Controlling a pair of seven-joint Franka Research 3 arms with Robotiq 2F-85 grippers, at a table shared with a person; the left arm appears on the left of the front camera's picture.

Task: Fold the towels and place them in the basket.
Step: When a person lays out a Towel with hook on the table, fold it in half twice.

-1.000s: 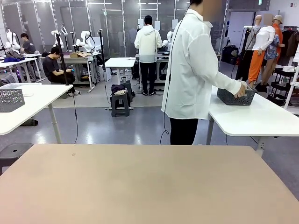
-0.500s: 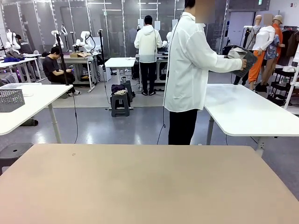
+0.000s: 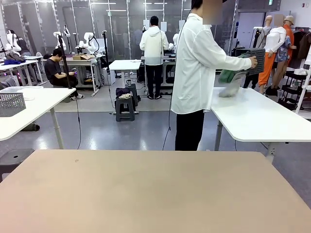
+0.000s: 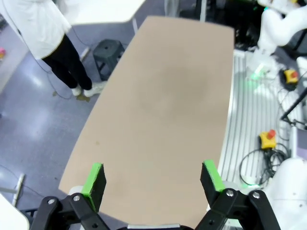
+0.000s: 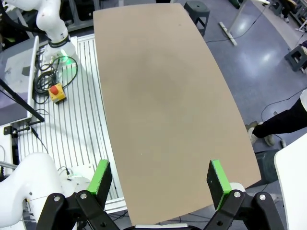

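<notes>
Currently noted beyond the tan table (image 3: 146, 194): basket (image 3: 259, 57) tipped on its side in the person's hand (image 3: 252, 61) above a white side table (image 3: 262, 121), likely to shake the towels (image 3: 232, 80) out. Seen hanging from its mouth: a greenish and a grey cloth, though too distant to count for certain. Found left gripper (image 4: 153, 167) and right gripper (image 5: 159, 165) both spread wide, holding nothing, poised above the tan table, presumably kept clear until cloths get laid down.

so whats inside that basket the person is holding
A green towel and a pale grey towel hang out of the tilted basket over the white table. Anything deeper inside is hidden by its wall.
</notes>
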